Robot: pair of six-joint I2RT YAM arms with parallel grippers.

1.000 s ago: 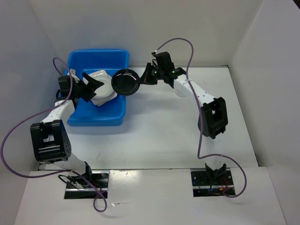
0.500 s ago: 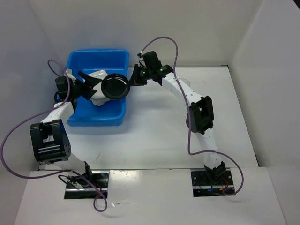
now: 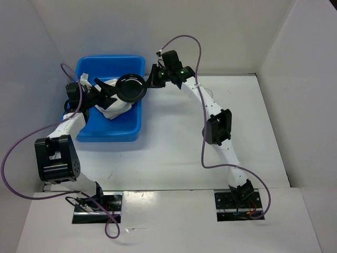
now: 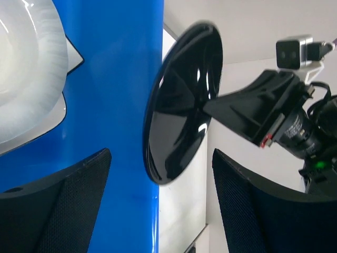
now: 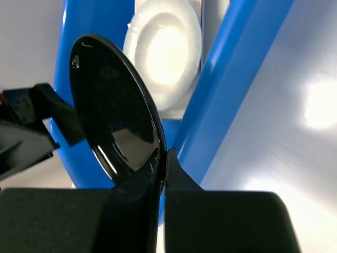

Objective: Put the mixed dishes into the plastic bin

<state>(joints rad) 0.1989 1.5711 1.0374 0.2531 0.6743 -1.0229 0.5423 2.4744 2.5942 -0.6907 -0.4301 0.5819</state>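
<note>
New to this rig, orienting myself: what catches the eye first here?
The glossy round black bowl, held by its rim in the right gripper, hangs over the right wall of the bright blue rectangular plastic bin. White dishes lie inside, the open left gripper above them.

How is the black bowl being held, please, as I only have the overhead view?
Observer: The right pincer is shut on the rim of the black bowl, pinching both faces.
Operator: Thank you. What is the white pile in the blue bin?
Observer: A round white dish lying on a flat white plate with a dark edge.
Operator: And the left pincer?
Observer: Open, with nothing gripped.
</note>
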